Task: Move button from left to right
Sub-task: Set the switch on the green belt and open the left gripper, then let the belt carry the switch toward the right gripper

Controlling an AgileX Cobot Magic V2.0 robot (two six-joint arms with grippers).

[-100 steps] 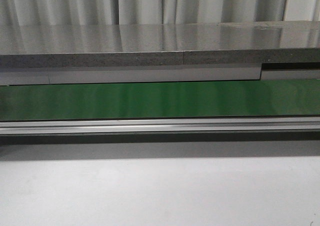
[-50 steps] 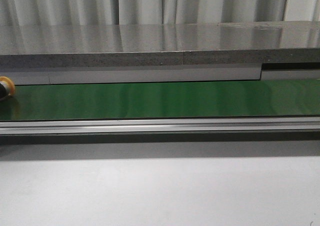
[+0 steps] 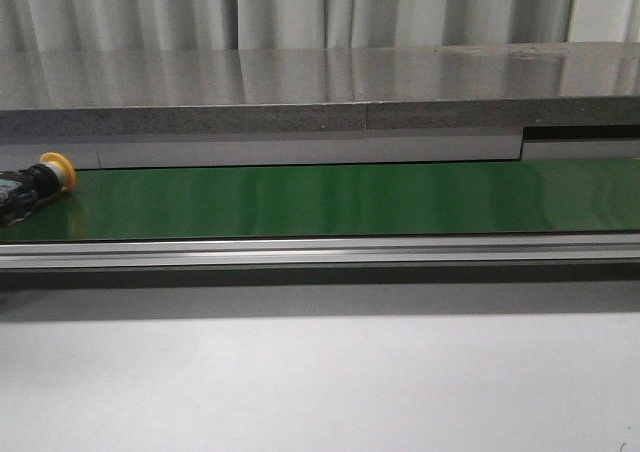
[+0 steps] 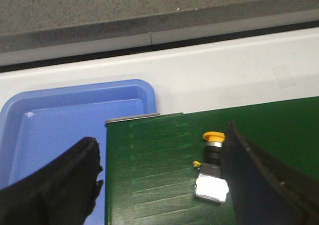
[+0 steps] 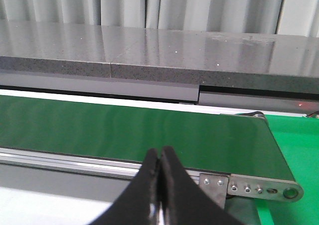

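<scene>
button (image 3: 45,175) on belt's (image 3: 330,197) left end — tray (image 4: 60,120) beside it

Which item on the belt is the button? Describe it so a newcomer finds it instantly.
Start at the long green belt running across the front view and follow it to its far left end. There lies the button, on its side: a boxy black body with a round yellow-orange cap, the only object on the belt.
</scene>
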